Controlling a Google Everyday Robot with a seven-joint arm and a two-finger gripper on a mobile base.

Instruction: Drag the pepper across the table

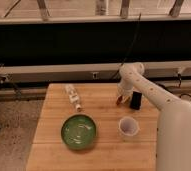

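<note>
The pepper (119,100) is a small red-orange thing on the wooden table (99,150), near its far right part. My gripper (122,96) hangs at the end of the white arm and has the pepper at its fingertips, in plain view. A black object (135,100) stands just right of the gripper.
A green bowl (79,132) sits at the front middle of the table. A white cup (128,126) stands in front of the gripper. A clear bottle (73,96) lies on its side at the far left. My white arm covers the table's right edge.
</note>
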